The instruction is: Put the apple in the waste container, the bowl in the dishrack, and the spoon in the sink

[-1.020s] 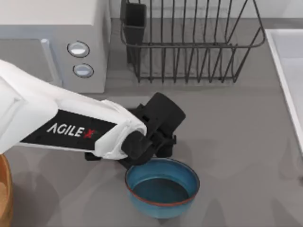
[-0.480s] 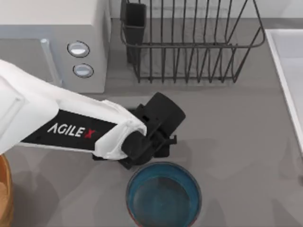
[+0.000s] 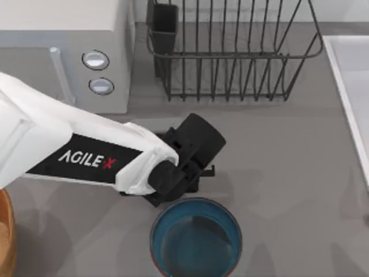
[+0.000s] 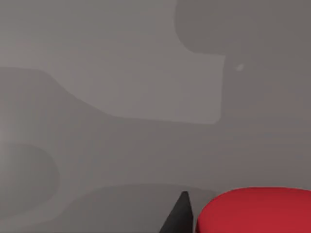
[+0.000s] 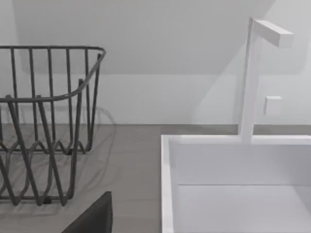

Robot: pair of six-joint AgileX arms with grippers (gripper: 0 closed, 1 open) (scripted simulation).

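Teal bowl [image 3: 196, 238] sits at the counter's [image 3: 288, 173] front edge, tipped, its rim just in front of the left gripper [image 3: 193, 173]; whether the fingers are apart, I cannot tell. Up close, the left wrist view shows the red apple [image 4: 255, 211]. Dishrack [image 3: 230, 52] stands at the back, sink [image 5: 233, 184] beside it.

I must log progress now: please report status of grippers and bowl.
Left gripper at apple, bowl near front edge. Dishrack behind, path clear.

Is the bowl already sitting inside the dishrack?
No: in the top view the bowl is near the front edge by the left gripper, well apart from the dishrack at the back.
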